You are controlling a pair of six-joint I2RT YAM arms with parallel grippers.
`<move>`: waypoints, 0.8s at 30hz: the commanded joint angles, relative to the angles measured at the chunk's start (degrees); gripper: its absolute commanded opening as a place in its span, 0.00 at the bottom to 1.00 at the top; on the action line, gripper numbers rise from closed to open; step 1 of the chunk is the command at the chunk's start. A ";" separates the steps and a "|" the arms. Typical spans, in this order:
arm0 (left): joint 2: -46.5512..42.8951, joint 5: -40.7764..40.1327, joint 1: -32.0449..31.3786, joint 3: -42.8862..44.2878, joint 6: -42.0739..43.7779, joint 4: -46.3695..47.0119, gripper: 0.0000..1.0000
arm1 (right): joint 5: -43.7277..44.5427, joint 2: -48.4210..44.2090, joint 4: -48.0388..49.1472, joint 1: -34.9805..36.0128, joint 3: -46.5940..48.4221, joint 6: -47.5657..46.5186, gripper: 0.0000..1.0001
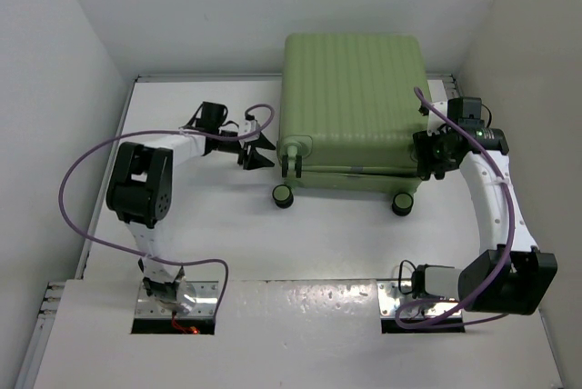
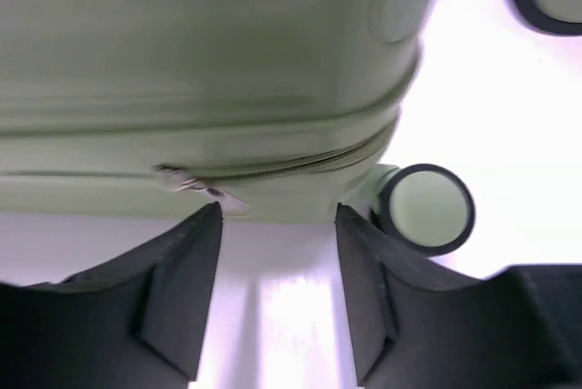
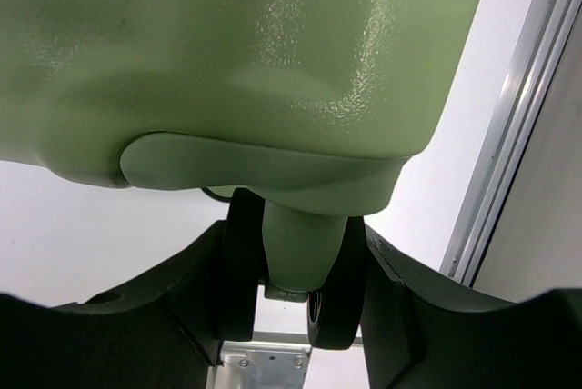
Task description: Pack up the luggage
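A: What is seen of the suitcase (image 1: 350, 98)?

B: A large light-green hard shell is seen, ribbed with straight grooves on top and rounded at the corners. It is laid flat toward the far right corner of the white tabletop (image 1: 182, 225). It is shut, so nothing inside can be made out.

A: How is its near side made up?

B: A zipper (image 2: 300, 164) is run along the seam between the two halves, with a small metal pull (image 2: 195, 185) lying on it. Two round wheels, black-rimmed with pale green hubs, are turned toward the near edge: a near-left wheel (image 1: 284, 195) and a near-right wheel (image 1: 402, 204).

A: How is the left pincer (image 2: 277, 212) held?

B: It is held apart at the near left corner of the suitcase. Only bare tabletop is seen between its dark angular fingers (image 2: 182, 289), and their tips are just short of the zipper seam.

A: And the right pincer (image 3: 291, 253)?

B: It is clamped on a black twin wheel (image 3: 332, 316) at the suitcase's right side. The wheel is hung from a smooth green fork under a glossy rounded corner cap, and it is touched on both sides.
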 commanded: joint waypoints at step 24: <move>6.40 3.31 2.66 9.89 5.06 -9.81 0.63 | 2.23 0.33 -0.89 -0.61 0.39 -5.09 0.00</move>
